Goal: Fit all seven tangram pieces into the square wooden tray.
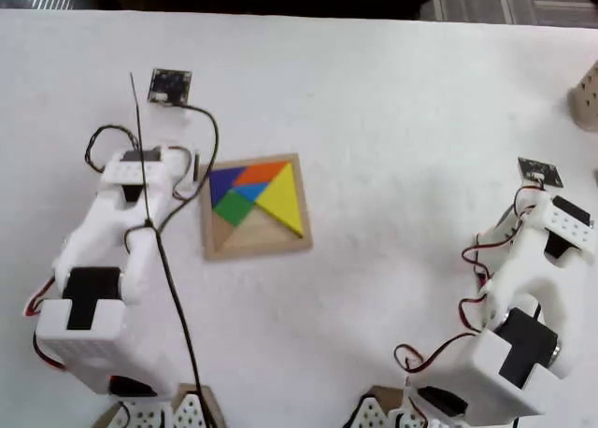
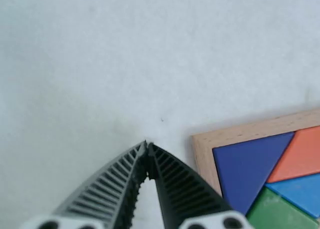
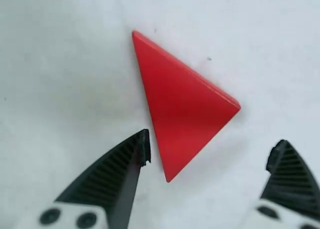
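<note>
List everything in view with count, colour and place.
tray: one, wooden, mid-table, near corner bare
pieces: five, dark blue, orange, light blue, green, yellow, in the tray
triangle: one, red, on the table by the right gripper
small boards: two, dark, one beyond each arm
tan object: one, table's right edge
table: one, white
left gripper: one, grey-black, shut, by the tray's blue corner
right gripper: one, black, open, above the triangle

The tray (image 1: pixel 257 246) lies mid-table (image 1: pixel 374 92), with several pieces (image 1: pixel 257 194) in its far half. The left claw (image 2: pixel 146 149) sits just beside its far-left corner. Well to the right, a triangular piece (image 3: pixel 180 104) lies between the right claw (image 3: pixel 212 144) tips.
</note>
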Robot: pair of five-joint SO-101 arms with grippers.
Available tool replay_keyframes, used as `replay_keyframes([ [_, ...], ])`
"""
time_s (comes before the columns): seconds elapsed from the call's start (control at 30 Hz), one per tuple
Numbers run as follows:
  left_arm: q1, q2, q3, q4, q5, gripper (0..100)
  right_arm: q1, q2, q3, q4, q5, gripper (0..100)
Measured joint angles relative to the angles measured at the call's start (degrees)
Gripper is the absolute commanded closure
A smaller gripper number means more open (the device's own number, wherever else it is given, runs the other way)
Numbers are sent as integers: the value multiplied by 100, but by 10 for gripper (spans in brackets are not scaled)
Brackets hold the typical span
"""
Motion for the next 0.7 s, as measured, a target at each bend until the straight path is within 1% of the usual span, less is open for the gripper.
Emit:
replay_keyframes([
  [0.23, 0, 0, 0, 0, 0, 976, 211, 70, -18, -255, 9, 639],
  [0.4, 0, 0, 0, 0, 0, 976, 97, 545, -114, -290, 88, 639],
  [0.6, 0, 0, 0, 0, 0, 976, -44, 1143, -589, -246, 114, 642],
  [0.63, 0, 0, 0, 0, 0, 976, -62, 1231, -703, -176, 114, 651],
  [0.7, 0, 0, 0, 0, 0, 976, -97, 1424, -862, 53, 114, 708],
])
